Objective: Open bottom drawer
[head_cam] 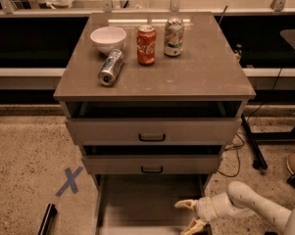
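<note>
The grey-beige cabinet (152,131) has three drawers. The bottom drawer (142,204) is pulled far out; I see its empty inside, and its front and handle are below the frame's edge. The top drawer (152,130) and the middle drawer (151,164) each stand slightly out, each with a small black handle. My gripper (190,215) comes in from the lower right on a white arm (250,207). It sits over the right side of the bottom drawer's inside, fingers (186,204) spread apart and holding nothing.
On the cabinet top stand a white bowl (108,37), a red cola can (146,44) and a pale can (173,30); a silver can (110,67) lies on its side. A blue X (68,181) marks the floor on the left. Cables and a black stand leg (252,146) lie on the right.
</note>
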`<state>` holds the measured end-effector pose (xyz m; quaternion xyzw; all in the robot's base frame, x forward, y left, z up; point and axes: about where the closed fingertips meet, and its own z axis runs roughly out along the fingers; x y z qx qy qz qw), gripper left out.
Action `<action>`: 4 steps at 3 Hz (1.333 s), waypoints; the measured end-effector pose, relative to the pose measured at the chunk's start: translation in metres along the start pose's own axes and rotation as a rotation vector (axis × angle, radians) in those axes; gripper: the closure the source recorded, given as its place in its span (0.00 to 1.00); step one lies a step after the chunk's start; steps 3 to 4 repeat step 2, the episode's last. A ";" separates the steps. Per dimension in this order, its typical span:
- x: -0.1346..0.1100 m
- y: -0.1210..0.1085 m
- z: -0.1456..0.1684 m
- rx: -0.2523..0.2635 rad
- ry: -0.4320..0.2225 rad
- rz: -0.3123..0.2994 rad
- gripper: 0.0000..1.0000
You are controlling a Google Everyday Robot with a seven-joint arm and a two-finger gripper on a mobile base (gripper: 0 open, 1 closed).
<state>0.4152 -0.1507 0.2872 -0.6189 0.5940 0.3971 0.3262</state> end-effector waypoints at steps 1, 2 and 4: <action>0.000 0.000 0.001 -0.002 -0.001 0.000 0.00; 0.000 0.000 0.001 -0.002 -0.001 0.000 0.00; 0.000 0.000 0.001 -0.002 -0.001 0.000 0.00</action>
